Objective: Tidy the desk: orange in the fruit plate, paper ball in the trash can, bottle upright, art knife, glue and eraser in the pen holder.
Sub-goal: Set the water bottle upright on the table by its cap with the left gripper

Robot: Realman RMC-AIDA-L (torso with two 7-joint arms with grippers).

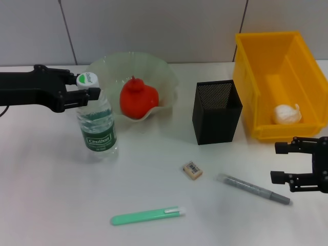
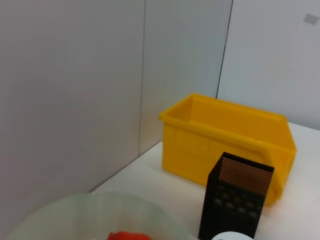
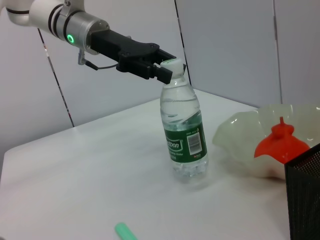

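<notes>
The bottle [image 1: 97,125] stands upright on the desk [image 1: 51,195]. My left gripper [image 1: 86,85] is shut around its white cap; the right wrist view shows this too, gripper [image 3: 167,69] on bottle [image 3: 184,132]. The orange [image 1: 138,99] lies in the fruit plate [image 1: 165,77]. The paper ball [image 1: 286,114] lies in the trash can [image 1: 256,66]. The eraser [image 1: 191,170], a grey pen-shaped stick [image 1: 253,188] and a mint-green stick [image 1: 148,215] lie on the desk in front of the pen holder [image 1: 216,113]. My right gripper [image 1: 281,162] is open and empty, just right of the grey stick.
The left wrist view shows the trash can [image 2: 225,135], the pen holder [image 2: 235,200] and the plate's rim [image 2: 95,210]. A grey wall runs behind the desk. The pen holder stands between the plate and the trash can.
</notes>
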